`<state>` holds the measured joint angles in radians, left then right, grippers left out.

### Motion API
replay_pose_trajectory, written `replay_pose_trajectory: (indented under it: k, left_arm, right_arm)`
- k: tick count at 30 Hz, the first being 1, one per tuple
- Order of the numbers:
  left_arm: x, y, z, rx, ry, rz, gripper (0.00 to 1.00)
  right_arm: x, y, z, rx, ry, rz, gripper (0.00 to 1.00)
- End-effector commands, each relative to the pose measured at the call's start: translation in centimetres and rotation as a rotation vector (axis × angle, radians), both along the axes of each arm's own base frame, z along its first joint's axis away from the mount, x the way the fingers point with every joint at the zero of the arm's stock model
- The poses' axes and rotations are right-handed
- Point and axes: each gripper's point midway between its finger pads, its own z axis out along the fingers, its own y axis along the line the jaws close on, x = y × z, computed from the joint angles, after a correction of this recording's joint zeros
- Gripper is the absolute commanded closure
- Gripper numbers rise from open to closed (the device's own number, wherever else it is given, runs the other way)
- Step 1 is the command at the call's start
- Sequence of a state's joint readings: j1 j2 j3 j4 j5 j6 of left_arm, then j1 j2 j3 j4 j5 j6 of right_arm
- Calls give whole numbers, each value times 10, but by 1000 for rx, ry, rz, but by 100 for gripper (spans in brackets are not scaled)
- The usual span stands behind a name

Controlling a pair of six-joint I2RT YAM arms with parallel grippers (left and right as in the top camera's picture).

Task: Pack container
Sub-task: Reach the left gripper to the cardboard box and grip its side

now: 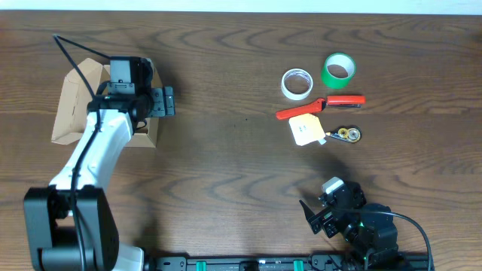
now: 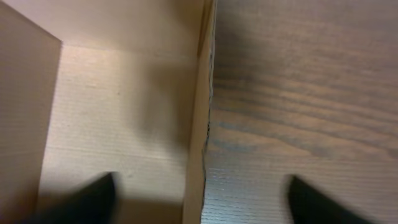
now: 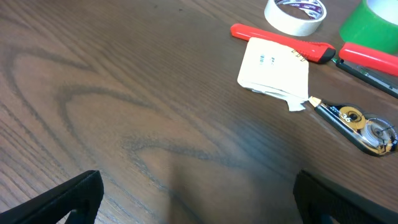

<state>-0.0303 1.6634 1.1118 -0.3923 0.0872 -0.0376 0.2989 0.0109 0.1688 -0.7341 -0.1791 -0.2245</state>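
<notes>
Tan cardboard box (image 1: 75, 105) lies at the tabletop's left edge under your left gripper (image 2: 202, 193), its wall (image 2: 200, 93) running between the spread jaws. Your right gripper (image 3: 199, 199), spread and empty, sits well apart.

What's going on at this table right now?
The left hand is at the open cardboard box, its fingers apart on either side of the box's right wall, not gripping it. The right hand hovers open over bare table. What shows of the box's inside looks empty. A white tape roll, green tape roll, red-handled tool and small paper packet lie loose on the right.
</notes>
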Motion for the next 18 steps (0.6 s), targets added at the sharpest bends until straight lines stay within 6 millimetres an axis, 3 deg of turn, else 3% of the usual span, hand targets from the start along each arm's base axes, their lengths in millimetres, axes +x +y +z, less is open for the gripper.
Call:
replay_pose_trajectory:
  k: [1,2,6,8,13,18]
  left_arm:
    - [5,1,-7,23,11,-9,40]
    - [5,1,-11,23,21,-9,52]
    - [3,1,-27,23,61,-9,69]
    - [2,1,-31,23,74,-11,94]
    - [2,-23,-21,-54,57,-77,94]
    - [-6,-81,5,-30,3,-350,94]
  right_arm:
    - [0,1,0,-12,-9,10,1]
    - [0,1,0,-12,-9,10,1]
    - [0,1,0,-12,-9,10,1]
    - [0,1,0,-12,-9,10,1]
    - [0,1,0,-12,-9,10,1]
    - [0,1,0,-12,-9,10,1]
